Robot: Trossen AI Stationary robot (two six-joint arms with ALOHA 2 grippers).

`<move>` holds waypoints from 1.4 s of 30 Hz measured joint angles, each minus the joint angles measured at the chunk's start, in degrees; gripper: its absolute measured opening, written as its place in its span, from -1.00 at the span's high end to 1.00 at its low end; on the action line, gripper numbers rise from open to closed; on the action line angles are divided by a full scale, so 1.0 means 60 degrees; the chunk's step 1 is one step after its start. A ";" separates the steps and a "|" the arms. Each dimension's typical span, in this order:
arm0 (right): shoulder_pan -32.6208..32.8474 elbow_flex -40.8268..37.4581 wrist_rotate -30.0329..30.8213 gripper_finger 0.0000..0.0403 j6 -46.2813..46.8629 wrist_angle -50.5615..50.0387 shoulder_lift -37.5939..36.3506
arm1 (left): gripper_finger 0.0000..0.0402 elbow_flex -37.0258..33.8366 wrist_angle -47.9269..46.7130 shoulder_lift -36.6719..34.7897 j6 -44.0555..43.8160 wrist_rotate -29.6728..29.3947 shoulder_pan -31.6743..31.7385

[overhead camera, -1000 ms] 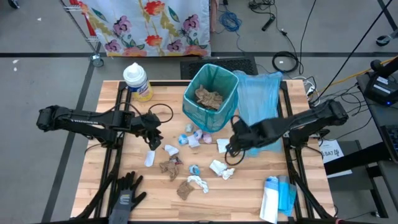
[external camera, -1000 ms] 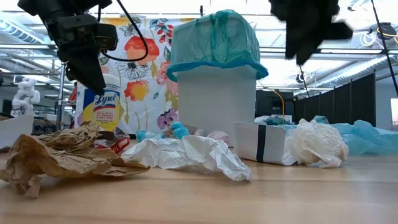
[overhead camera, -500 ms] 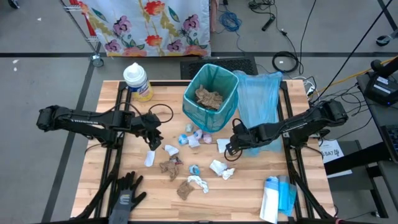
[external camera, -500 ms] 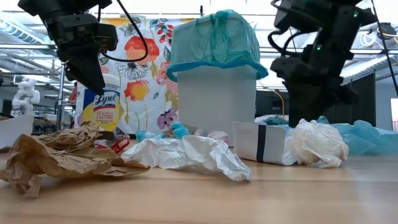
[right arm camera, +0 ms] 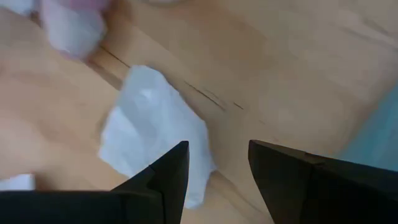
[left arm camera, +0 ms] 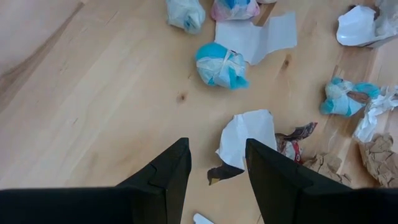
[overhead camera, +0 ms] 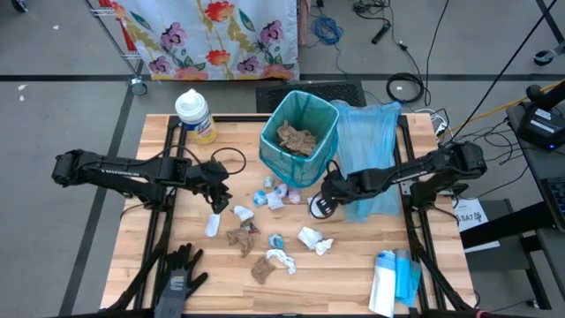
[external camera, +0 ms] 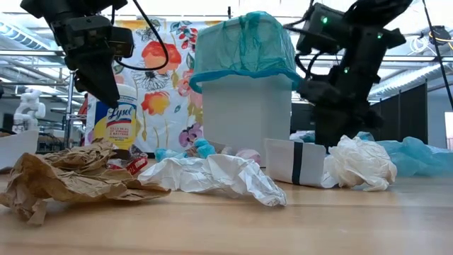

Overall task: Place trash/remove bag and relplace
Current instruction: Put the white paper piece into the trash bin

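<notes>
The bin (overhead camera: 300,137), lined with a teal bag (external camera: 244,46), stands at the table's far middle with brown paper inside. The trash (overhead camera: 265,238) lies scattered in front of it: brown wads, white tissues, blue and pink bits. My right gripper (overhead camera: 320,205) is low over the table beside the bin, open, its fingers standing just above a flat white scrap (right arm camera: 152,134) without touching it. My left gripper (overhead camera: 216,196) hangs open above the table's left half, over another white scrap (left arm camera: 249,134). A spare light blue bag (overhead camera: 366,150) lies flat to the right of the bin.
A wipes canister (overhead camera: 194,115) stands at the far left. A black glove (overhead camera: 177,274) lies at the near left corner and a blue-and-white pack (overhead camera: 388,283) at the near right. Black frame rails (overhead camera: 159,221) run along both sides.
My right gripper has come down from well above the table toward the white scrap beside the bin, shifting a little toward the table's left edge, its fingers still apart. The trash has stayed where it was.
</notes>
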 joint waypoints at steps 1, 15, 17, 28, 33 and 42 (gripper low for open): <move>-0.0001 -0.0004 -0.0098 0.23 0.0000 0.0014 0.0101 | 0.22 0.0000 0.0004 0.0000 0.0000 0.0003 0.0000; 0.0311 0.0000 -0.0932 0.96 0.0499 0.0144 0.0142 | 0.22 0.0000 -0.0004 0.0000 0.0018 0.0004 0.0000; 0.0517 0.0000 -0.0929 0.99 0.0715 -0.0052 -0.0016 | 0.22 0.0000 -0.0004 0.0000 0.0050 0.0004 -0.0001; 0.1185 0.0875 0.0605 1.00 0.1937 -0.3226 -0.2366 | 0.22 -0.0002 -0.0007 0.0000 0.0087 0.0004 -0.0001; 0.1351 0.2848 0.1812 1.00 0.1982 -0.6200 -0.3161 | 0.22 -0.0004 -0.0007 0.0000 0.0087 0.0004 0.0000; 0.1314 0.7445 0.4743 1.00 0.1214 -0.9358 -0.2783 | 0.22 -0.0004 0.0016 0.0000 0.0087 -0.0062 -0.0002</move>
